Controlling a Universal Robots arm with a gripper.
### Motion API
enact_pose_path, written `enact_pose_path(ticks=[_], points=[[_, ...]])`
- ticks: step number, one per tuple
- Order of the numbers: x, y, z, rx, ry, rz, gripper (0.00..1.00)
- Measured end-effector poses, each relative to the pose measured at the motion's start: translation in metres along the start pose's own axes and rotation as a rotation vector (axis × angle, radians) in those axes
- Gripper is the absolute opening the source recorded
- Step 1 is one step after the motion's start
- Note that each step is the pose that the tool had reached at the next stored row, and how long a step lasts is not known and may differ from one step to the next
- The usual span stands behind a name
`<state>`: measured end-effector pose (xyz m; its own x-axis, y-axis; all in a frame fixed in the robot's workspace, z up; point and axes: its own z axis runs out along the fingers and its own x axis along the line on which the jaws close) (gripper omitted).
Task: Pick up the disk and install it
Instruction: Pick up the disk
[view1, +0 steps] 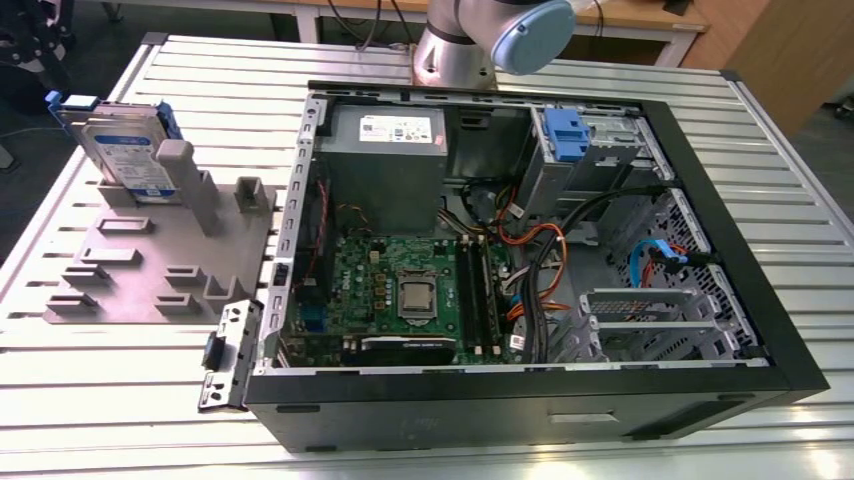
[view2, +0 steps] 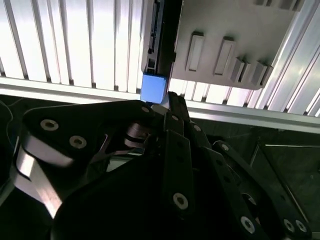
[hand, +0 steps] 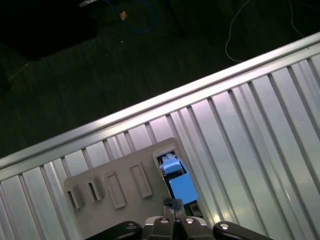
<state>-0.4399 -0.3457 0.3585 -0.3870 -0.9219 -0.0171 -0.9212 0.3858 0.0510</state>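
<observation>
Metal probably makes the flat silver disk (view1: 123, 150) in its blue plastic frame stiff and heavy; hold the edges. Black pincer (hand: 173, 206) above looks closed, empty.

I work over a ribbed silver metal bench (view1: 120, 400), bright glare on its slats. Dark grey floor (hand: 100, 75) past its edge, with a loose blue cable (hand: 148, 27) and a thin white cable (hand: 231, 37). Light wooden desk (view1: 627, 18) behind, wooden panel (view1: 787, 50) beside it.
</observation>
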Motion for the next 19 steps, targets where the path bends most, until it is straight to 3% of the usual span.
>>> enact_pose_path(ticks=[3,12,17,19], points=[[0.0003,0.0008,0.0018,0.0004,-0.0084,-0.008,0.11],[0.0004,0.0007,0.0050,-0.0033,-0.0004,-0.169,0.11],[0.0001,0.0008,0.0061,-0.0042,0.0013,-0.207,0.11],[0.0001,0.0008,0.0061,-0.0042,0.0013,-0.207,0.29]])
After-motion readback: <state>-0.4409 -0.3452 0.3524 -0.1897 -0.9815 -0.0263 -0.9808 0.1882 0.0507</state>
